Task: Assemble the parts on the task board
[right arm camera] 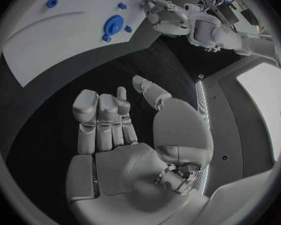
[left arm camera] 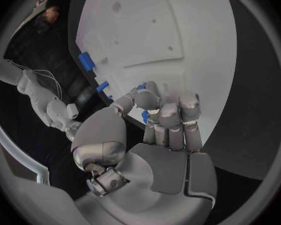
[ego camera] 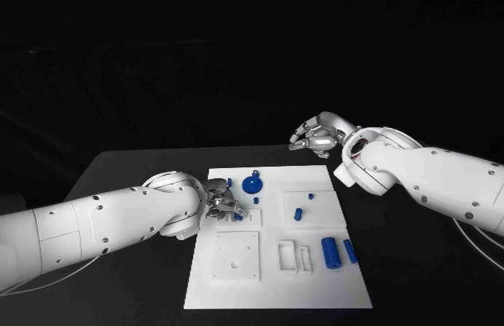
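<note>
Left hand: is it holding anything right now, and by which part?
The left hand pinches a small blue part between thumb and fingers; most of the part is hidden, so the exact spot cannot be told.

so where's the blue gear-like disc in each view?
Head view: blue disc near the task board's far edge, ahead of the left hand.
Left wrist view: I can't pick it out.
Right wrist view: blue disc on the board, beyond the right hand.
Shared landmark: the task board.
</note>
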